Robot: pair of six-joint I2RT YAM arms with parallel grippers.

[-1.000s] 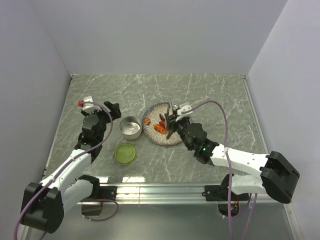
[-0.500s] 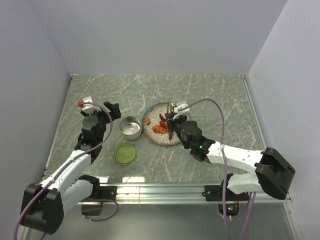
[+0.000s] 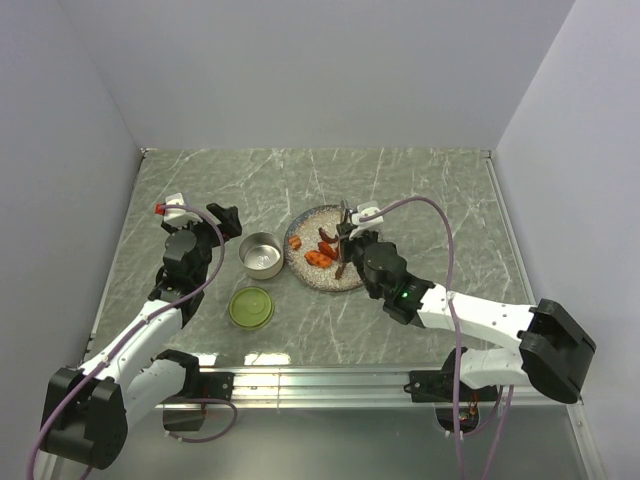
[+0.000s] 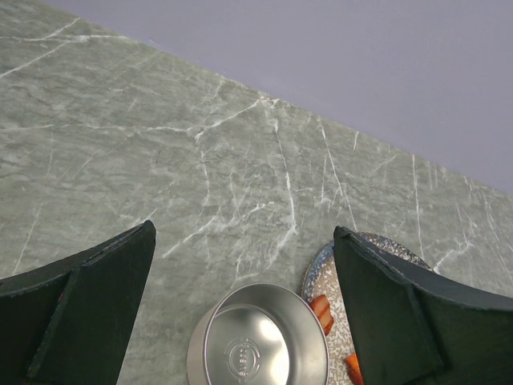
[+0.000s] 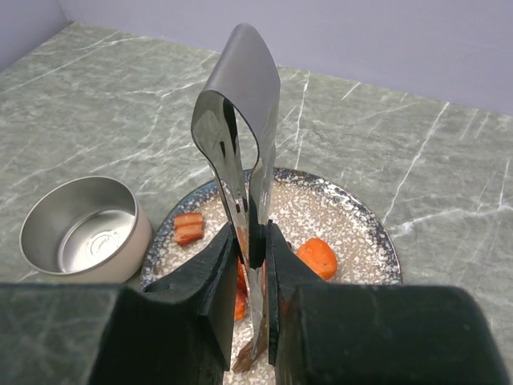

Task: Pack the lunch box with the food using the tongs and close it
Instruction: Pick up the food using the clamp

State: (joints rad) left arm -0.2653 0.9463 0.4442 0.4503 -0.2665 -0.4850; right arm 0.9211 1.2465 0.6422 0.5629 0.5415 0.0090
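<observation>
The lunch box [image 3: 261,254] is an open steel tin with nothing in it, left of the speckled plate [image 3: 300,275]. Its green lid [image 3: 251,307] lies flat nearer the arms. On the plate lies the food [image 3: 318,257]: orange chunks [image 5: 317,257] and a striped piece [image 5: 189,227]. My right gripper [image 5: 252,249] is shut on the tongs [image 5: 240,160], whose arms are squeezed together and point down onto the plate. A dark brown strip [image 5: 250,357] sits at their tips. Just left of the tin [image 4: 260,341], my left gripper [image 4: 244,233] hangs open and holds nothing.
The plate [image 5: 377,241] touches or nearly touches the tin [image 5: 80,228] on its left. Grey walls close in the marble table on the left, back and right. A metal rail runs along the near edge.
My right gripper has closed further, pressing the tongs' arms together over the food, and it has shifted slightly on the plate. The left arm has not moved.
</observation>
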